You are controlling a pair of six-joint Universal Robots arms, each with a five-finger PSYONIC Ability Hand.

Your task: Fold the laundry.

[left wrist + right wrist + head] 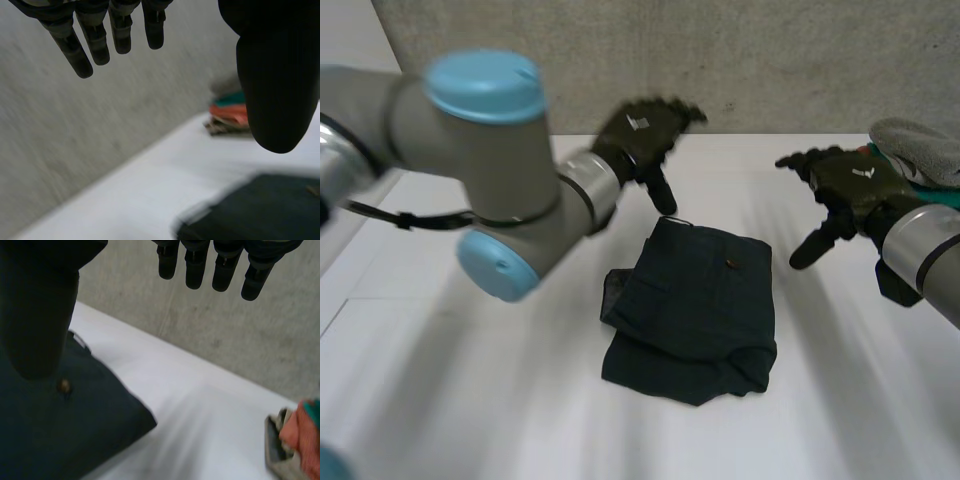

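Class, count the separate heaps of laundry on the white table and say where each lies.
2. A dark folded garment lies at the table centre; a stack of mixed cloths sits far right, beside the right hand. The stack may hide further pieces.

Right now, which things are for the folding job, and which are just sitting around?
For the job:
- dark garment, in the middle of the white table
- left hand, open, near the garment's far corner
- right hand, open, off to the garment's side

Just sitting around:
- stack of clothes at the table's far edge, behind the right hand
- grey wall
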